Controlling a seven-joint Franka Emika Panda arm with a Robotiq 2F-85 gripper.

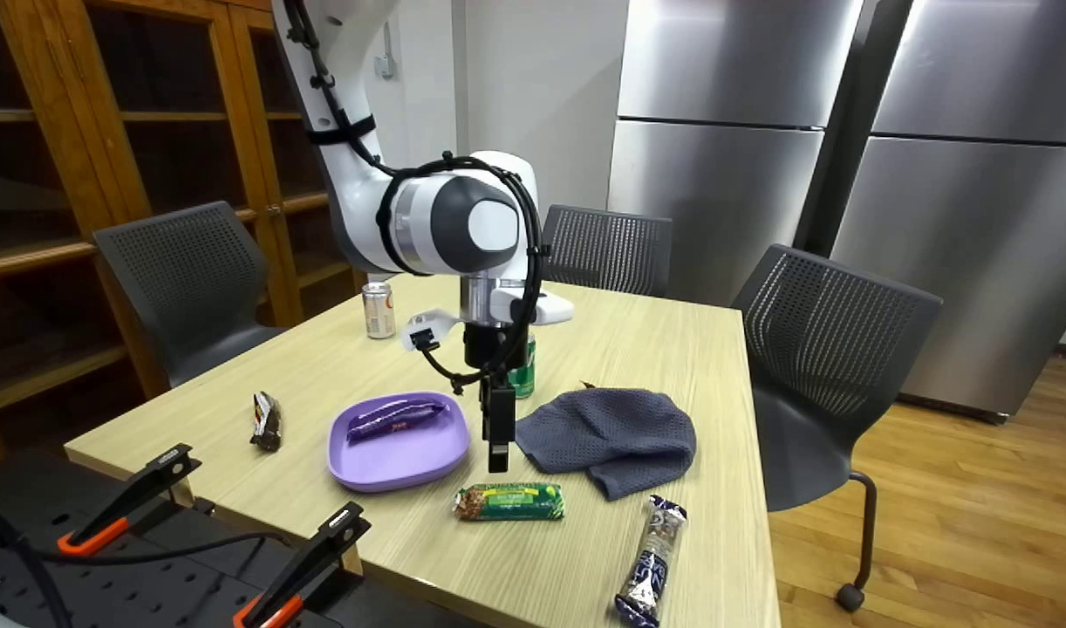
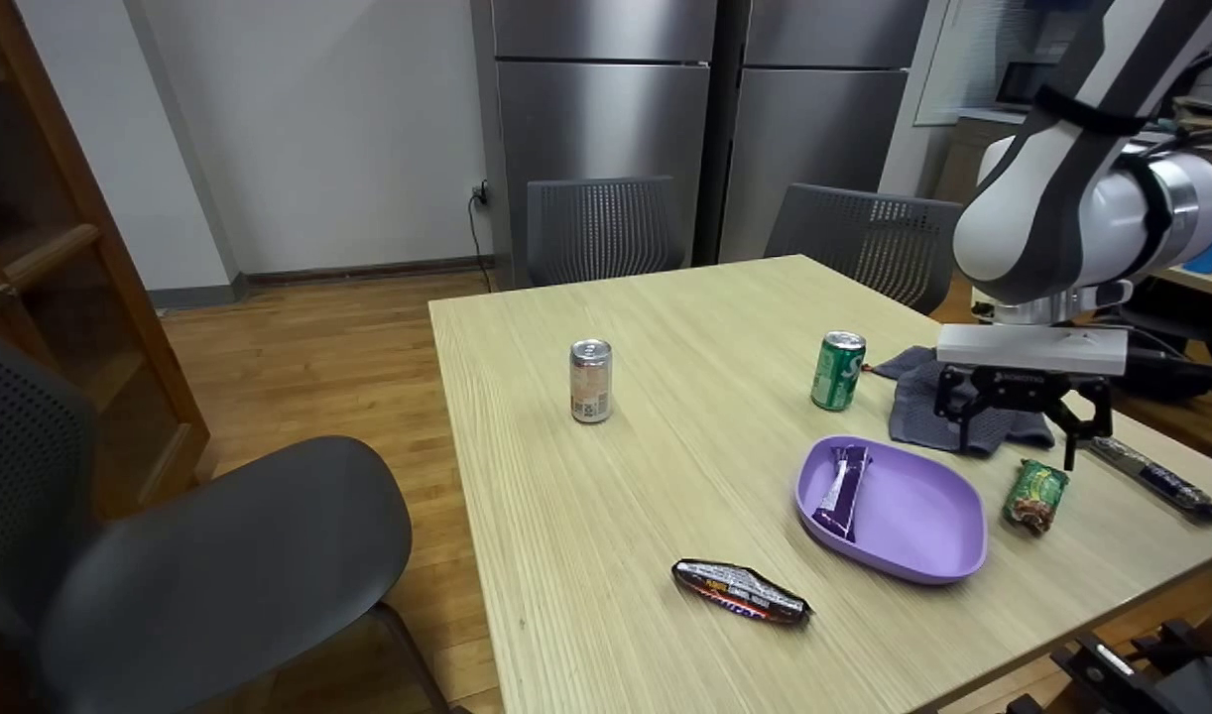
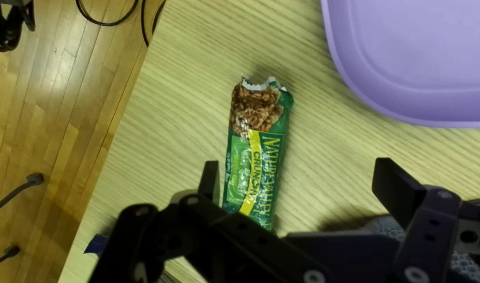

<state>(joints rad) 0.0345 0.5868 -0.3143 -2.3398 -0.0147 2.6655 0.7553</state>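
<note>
Above the table, the end effector is held clear, jaws spread wide, nothing gripped. Below, the green granola bar is seen off-centre toward one jaw, near the purple tray. Approach step, probably; for a grasp, centring and lowering would be required.

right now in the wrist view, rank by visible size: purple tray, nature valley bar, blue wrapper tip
1. Purple tray, cropped by frame
2. Nature Valley bar, partly behind the hand
3. Blue wrapper tip

Slim gap between bar and tray; cloth (bunched) perhaps obstructs.
</note>
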